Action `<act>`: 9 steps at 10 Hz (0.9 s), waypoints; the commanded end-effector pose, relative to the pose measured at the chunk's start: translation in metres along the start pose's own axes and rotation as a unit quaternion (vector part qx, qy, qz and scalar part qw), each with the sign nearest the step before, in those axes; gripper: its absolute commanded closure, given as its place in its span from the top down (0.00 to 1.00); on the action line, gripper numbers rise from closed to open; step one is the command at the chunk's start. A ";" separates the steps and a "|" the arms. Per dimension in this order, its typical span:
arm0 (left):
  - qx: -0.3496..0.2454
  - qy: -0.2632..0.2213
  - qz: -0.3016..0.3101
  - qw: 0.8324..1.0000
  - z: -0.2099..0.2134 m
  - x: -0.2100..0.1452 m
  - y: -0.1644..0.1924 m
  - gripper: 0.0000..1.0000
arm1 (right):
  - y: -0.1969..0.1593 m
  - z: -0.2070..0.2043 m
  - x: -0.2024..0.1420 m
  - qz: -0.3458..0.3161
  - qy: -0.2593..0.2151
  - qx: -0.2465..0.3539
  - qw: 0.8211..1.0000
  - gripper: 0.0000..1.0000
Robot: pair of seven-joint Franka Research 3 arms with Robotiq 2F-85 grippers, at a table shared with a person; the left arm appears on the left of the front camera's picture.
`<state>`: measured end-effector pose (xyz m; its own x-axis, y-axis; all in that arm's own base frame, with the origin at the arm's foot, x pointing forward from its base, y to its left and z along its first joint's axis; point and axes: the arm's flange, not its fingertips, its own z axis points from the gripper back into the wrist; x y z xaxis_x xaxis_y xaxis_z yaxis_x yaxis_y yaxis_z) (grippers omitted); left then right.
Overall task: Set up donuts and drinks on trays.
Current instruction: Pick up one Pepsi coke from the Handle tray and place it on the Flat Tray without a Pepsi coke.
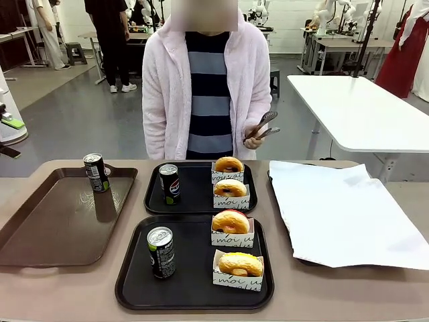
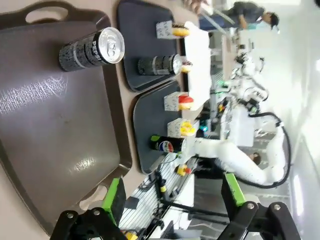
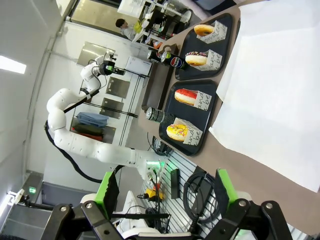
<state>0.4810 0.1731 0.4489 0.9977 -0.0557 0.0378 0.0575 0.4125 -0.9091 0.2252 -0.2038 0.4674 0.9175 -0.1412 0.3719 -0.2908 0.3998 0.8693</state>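
Note:
Two black trays lie in the middle of the table. The far tray [image 1: 198,198] carries a Pepsi can [image 1: 169,183] and two donuts [image 1: 229,165] [image 1: 230,188] in paper holders. The near tray [image 1: 194,272] holds a dark can [image 1: 161,251] and two more donuts [image 1: 230,222] [image 1: 240,263]. A third can [image 1: 96,172] [image 2: 92,48] stands on the brown tray [image 1: 60,221]. My left gripper [image 2: 172,197] hangs open high by the brown tray's left side. High over the table's right side, my right gripper [image 3: 167,190] is open and empty, looking at both trays [image 3: 200,42] [image 3: 192,112].
A person stands at the far edge holding metal tongs [image 1: 263,125]. White paper [image 1: 342,215] [image 3: 270,90] covers a tray at the right. The large brown tray takes up the table's left side.

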 end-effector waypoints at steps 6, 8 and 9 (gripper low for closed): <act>-0.076 0.014 0.047 0.996 0.036 -0.023 0.065 1.00 | 0.000 0.001 0.003 0.009 -0.009 0.013 1.000 1.00; -0.078 0.028 0.042 0.996 0.031 -0.025 0.080 1.00 | 0.000 0.001 0.003 0.009 -0.009 0.013 1.000 1.00; -0.078 0.021 0.043 0.996 0.030 -0.016 0.084 1.00 | 0.000 0.001 0.003 0.009 -0.009 0.013 1.000 1.00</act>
<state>0.4647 0.2295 0.3843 0.9956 -0.0403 -0.0850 -0.0712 0.2676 -0.9609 0.2252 -0.2038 0.4674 0.9175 -0.1409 0.3718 -0.2909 0.3996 0.8693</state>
